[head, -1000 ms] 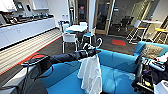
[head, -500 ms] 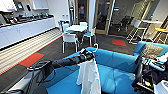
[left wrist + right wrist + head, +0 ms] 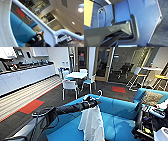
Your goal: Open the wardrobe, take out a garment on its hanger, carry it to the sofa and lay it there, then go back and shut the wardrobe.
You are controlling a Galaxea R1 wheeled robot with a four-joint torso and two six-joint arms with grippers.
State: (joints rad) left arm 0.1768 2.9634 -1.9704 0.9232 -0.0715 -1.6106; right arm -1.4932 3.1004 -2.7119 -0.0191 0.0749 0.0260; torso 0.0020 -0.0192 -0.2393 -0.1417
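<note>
the left gripper is clamped on the thin pale hook-topped hanger, the soft white t-shirt hanging over the big bright blue upholstered sofa; right gripper's state: cannot tell.

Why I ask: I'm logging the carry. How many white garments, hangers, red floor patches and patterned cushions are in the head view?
white garment: 1
hanger: 1
red floor patches: 2
patterned cushion: 1
Total: 5
</note>
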